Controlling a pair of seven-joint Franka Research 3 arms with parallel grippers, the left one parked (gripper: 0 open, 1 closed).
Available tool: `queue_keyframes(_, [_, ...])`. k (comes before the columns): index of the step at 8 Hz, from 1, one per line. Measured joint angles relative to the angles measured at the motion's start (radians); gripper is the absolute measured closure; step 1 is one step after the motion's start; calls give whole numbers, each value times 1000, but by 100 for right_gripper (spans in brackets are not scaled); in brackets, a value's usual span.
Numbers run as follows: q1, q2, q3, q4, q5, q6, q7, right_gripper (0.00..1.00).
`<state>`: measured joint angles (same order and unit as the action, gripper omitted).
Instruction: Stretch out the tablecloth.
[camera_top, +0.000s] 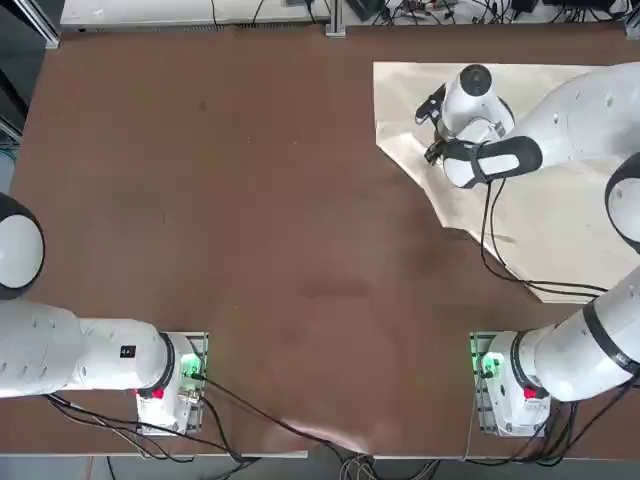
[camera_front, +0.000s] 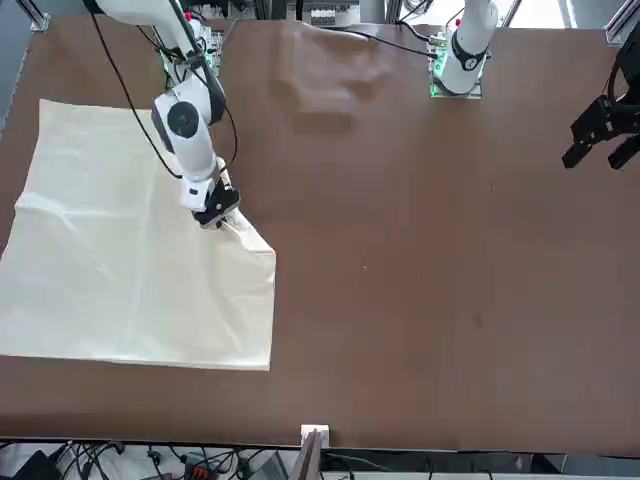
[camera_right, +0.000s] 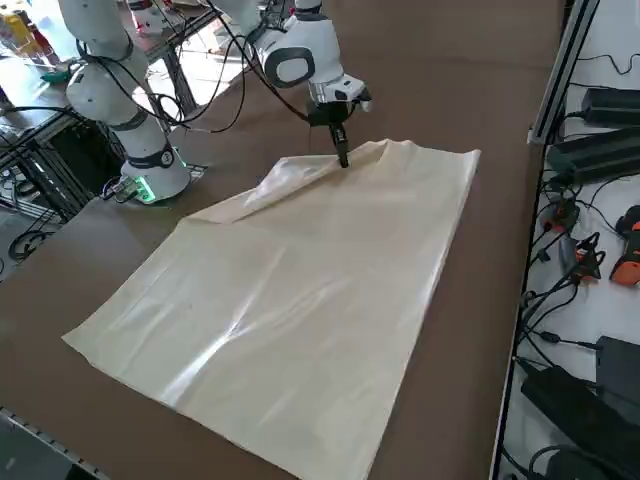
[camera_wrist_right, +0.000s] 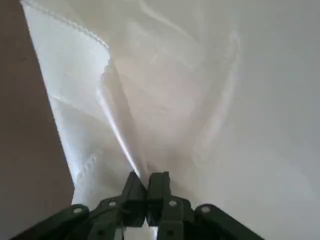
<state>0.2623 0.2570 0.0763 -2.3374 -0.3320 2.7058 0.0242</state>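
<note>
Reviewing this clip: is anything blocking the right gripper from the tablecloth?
Nothing visible does: the right gripper already has its shut jaws pinching a fold of the tablecloth, near its edge.

Tablecloth (camera_right: 300, 290): thin cloth, smooth weave, soft creases, satiny sheen where light catches ridges; stitched edging, slightly rough-looking, raised. Tabletop (camera_top: 270, 220): brown, smooth surface, mostly matt, faint glossy reflection near arm bases. Right arm (camera_top: 580, 115): white shell, smooth, hard, plastic-looking, soft gloss; dark bands at joints, duller. Right tool (camera_wrist_right: 146, 187): black, matt, hard-looking, with small grey metallic screw heads. Cables (camera_top: 540, 285): black, smooth, plastic-looking sheathing. Frame post (camera_front: 308, 455): bare metal, silvery, dull sheen.
</note>
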Motion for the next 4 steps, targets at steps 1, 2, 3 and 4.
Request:
queue_keyframes(1, [-34, 18, 0, 25, 0, 0, -18, 96])
queue_keyframes(2, [-64, 44, 0, 55, 0, 0, -46, 93])
queue_keyframes(3, [-94, 78, -1, 90, -1, 0, -94, 79])
queue_keyframes(4, [-120, 112, 0, 125, -1, 0, -152, 69])
